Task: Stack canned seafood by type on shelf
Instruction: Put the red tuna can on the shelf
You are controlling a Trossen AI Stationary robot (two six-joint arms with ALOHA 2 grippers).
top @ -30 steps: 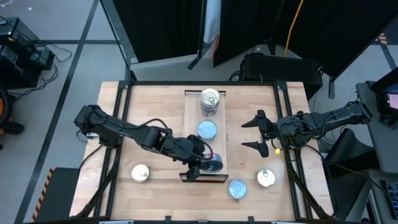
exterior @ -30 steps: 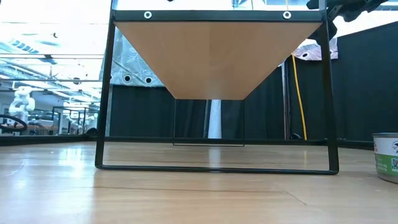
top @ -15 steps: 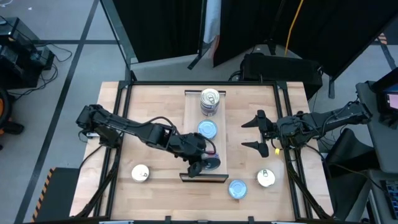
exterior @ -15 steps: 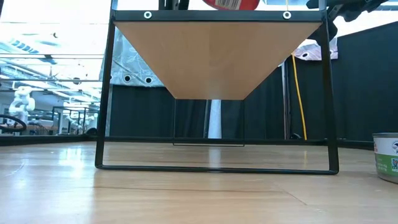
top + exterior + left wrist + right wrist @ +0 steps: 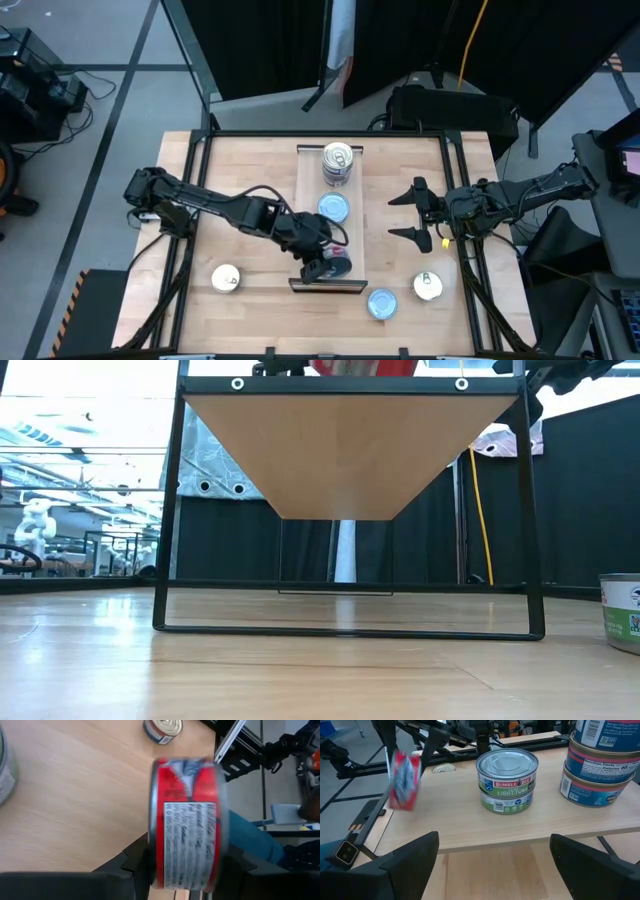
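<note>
My left gripper (image 5: 328, 266) is shut on a red-labelled can (image 5: 187, 822) above the near end of the shelf (image 5: 306, 200), a raised light-wood board. The can also shows in the right wrist view (image 5: 402, 780) and at the top of the low view (image 5: 365, 366). On the shelf a blue-topped stack of two light-tuna cans (image 5: 333, 208) stands mid-board. A stack of cans with a pull-tab top (image 5: 338, 160) stands at the far end. My right gripper (image 5: 420, 212) is open and empty to the right of the shelf. My left gripper pinches the red-labelled can between its two fingers, one on each flat end (image 5: 156, 855). The label wall faces the wrist camera. The fingers come slanting down from the table's left. The can is held on edge, lifted clear above the shelf's near end.
Three loose cans stand on the tabletop: a cream-topped one (image 5: 226, 278) near left, a blue-topped one (image 5: 382, 303) near the front edge, and a white-topped one (image 5: 428, 286) near right. In the low view the shelf's dark frame (image 5: 170, 510) stands on the table, with one can (image 5: 622, 610) at the right.
My left gripper has come down toward the shelf's near end with the red-labelled can, which now shows at the top of the low view. The can has shifted slightly toward the table's left and stays clear of the board.
</note>
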